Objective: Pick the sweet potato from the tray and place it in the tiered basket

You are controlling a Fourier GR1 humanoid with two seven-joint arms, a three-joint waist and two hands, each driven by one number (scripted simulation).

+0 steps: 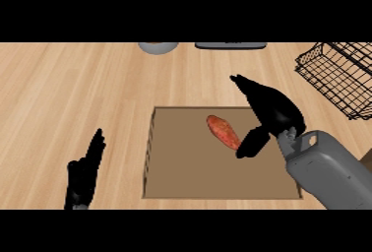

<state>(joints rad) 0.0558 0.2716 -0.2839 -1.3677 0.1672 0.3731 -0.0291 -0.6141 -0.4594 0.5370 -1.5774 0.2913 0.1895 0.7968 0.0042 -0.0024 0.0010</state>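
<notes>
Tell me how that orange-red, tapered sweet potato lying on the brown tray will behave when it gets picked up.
The orange-red, tapered sweet potato looks solid, so it is probably stiff, not floppy. Its rounded, elongated body may roll sideways on the flat brown tray if nudged. The smooth, narrowing ends could slip, so the open right robot hand should probably close around its middle.

Kitchen: wooden counter (73, 88), wire tiered basket (340, 78), tray (189, 177).

sweet potato (224, 131) lies in the brown tray (181, 182); open right hand (270, 109) just beside it; left hand (85, 172) rests at lower left; wire basket (340, 76) at upper right.
</notes>
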